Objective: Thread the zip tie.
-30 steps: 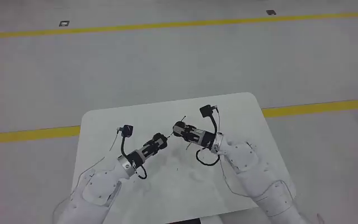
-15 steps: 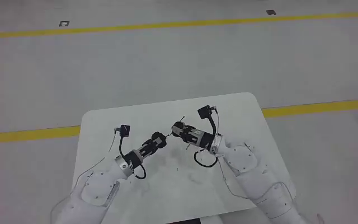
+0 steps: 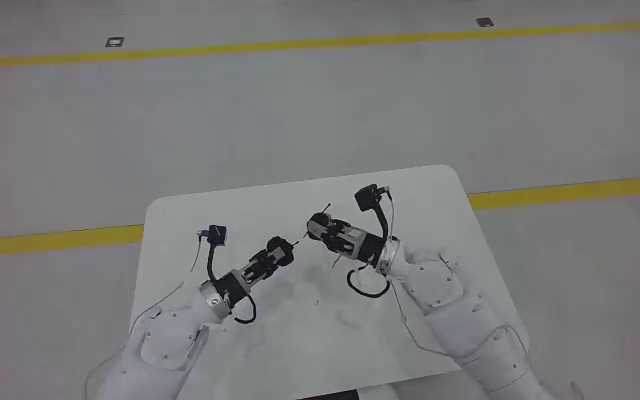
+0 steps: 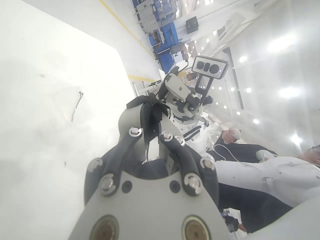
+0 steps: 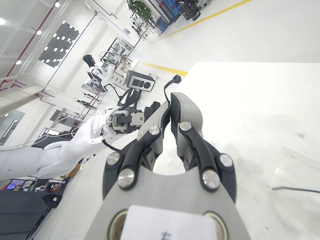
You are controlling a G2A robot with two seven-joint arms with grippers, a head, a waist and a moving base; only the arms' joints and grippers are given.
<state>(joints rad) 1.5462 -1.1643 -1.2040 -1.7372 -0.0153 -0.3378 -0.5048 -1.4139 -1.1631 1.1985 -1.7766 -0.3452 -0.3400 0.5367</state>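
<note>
White table (image 3: 420, 200) is noted, both grippers held close together above its middle. A black zip tie (image 5: 176, 78) is pinched in the closed right gripper (image 5: 170, 102), its head standing free beyond the tips. Left gripper (image 4: 149, 104) is pressed shut, contents indiscernible; threading is judged not yet done.

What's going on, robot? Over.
Left gripper and right gripper shut on zip tie, tips close above table. Threaded or not, can't tell. Zip tie between them.

This is a big robotics lab or factory hall. A pale floor (image 3: 300, 110) carries yellow lines (image 3: 300, 44). Blue storage racks (image 4: 163, 36) stand at the top of the left wrist view. Ceiling lights (image 5: 57, 4) hang high, and another white robot (image 5: 96, 72) stands at the left.
</note>
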